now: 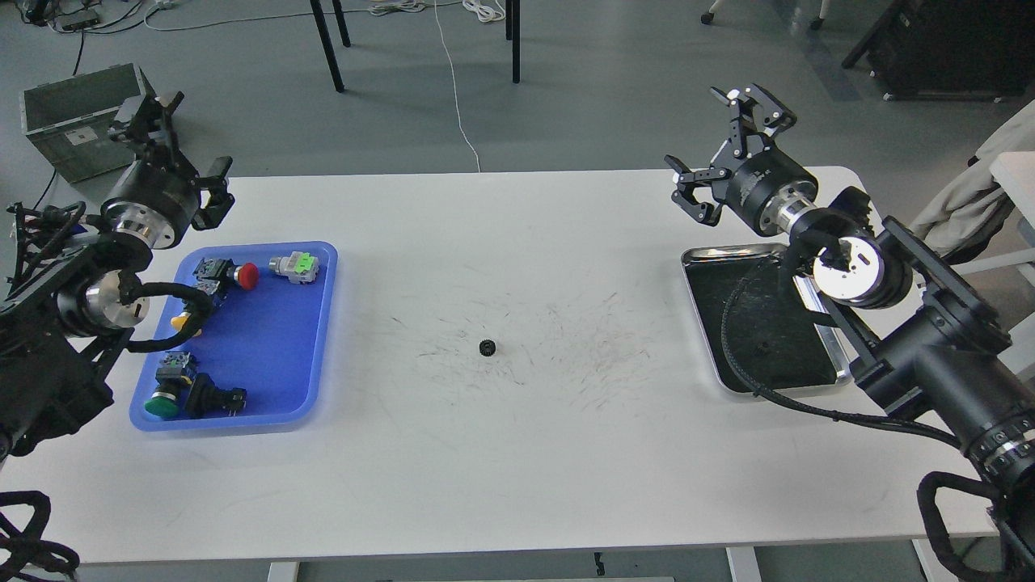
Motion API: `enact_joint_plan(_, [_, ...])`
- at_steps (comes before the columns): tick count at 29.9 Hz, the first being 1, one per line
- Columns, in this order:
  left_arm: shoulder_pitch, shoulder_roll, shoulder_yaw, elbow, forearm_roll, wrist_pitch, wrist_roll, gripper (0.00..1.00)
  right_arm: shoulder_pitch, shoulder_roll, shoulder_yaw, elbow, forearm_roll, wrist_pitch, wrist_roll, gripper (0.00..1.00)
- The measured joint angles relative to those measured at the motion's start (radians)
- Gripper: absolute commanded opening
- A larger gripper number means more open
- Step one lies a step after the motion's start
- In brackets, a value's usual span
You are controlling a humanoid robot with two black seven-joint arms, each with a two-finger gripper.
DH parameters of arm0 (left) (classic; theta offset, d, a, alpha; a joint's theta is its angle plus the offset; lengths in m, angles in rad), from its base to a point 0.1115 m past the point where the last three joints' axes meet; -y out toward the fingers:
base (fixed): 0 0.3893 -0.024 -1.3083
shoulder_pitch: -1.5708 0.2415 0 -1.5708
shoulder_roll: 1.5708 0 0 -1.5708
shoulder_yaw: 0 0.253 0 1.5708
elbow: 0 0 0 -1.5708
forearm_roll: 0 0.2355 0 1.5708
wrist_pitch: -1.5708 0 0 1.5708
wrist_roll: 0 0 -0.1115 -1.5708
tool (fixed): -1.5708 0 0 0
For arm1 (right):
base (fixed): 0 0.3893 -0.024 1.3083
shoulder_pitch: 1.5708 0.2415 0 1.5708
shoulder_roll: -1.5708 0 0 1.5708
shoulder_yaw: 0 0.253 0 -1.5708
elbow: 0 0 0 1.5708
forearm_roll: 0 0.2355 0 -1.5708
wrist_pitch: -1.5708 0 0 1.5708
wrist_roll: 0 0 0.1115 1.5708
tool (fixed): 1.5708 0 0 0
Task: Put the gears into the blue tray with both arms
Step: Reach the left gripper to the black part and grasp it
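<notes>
One gear (pixel 487 347), a tiny black toothed wheel, lies alone on the white table (pixel 517 453) near its middle. The blue tray (pixel 267 356) sits at the left and holds several push-button switches; I see no gear in it. My left gripper (pixel 184 152) hangs above the tray's far left corner, its claws spread and empty. My right gripper (pixel 720 145) is raised over the table's far right, beyond the steel tray (pixel 825 323), open with nothing between its claws. Both grippers are far from the gear.
The steel tray with its black liner lies at the right, partly under my right arm and its cable. A grey crate (pixel 73 113) stands on the floor behind the left table corner. Chair legs and cables lie beyond the far edge.
</notes>
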Motion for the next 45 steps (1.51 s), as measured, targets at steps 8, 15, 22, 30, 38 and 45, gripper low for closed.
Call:
enact_joint_plan(8, [-0.002,0.179,0.196,-0.399,0.221,0.102,0.004,0.98,-0.142,-0.037,0.179,-0.010,0.155,0.115,-0.002,0.94])
enact_joint_plan(15, [0.010,0.277,0.247,-0.673,0.719,0.109,0.076,0.98,-0.175,-0.037,0.237,-0.019,0.187,0.128,-0.002,0.95])
enact_joint_plan(22, [0.020,0.156,0.328,-0.692,1.336,0.159,0.094,0.98,-0.193,-0.037,0.245,-0.099,0.204,0.144,0.000,0.95])
enact_joint_plan(30, [0.021,-0.016,0.424,-0.605,1.728,0.186,0.156,0.98,-0.206,-0.039,0.243,-0.117,0.204,0.172,0.001,0.95])
enact_joint_plan(38, [0.036,-0.130,0.459,-0.414,1.831,0.246,0.168,0.96,-0.207,-0.037,0.236,-0.117,0.204,0.173,0.003,0.95])
enact_joint_plan(45, [0.068,-0.179,0.462,-0.323,1.838,0.269,0.167,0.94,-0.207,-0.037,0.228,-0.117,0.204,0.173,0.003,0.95])
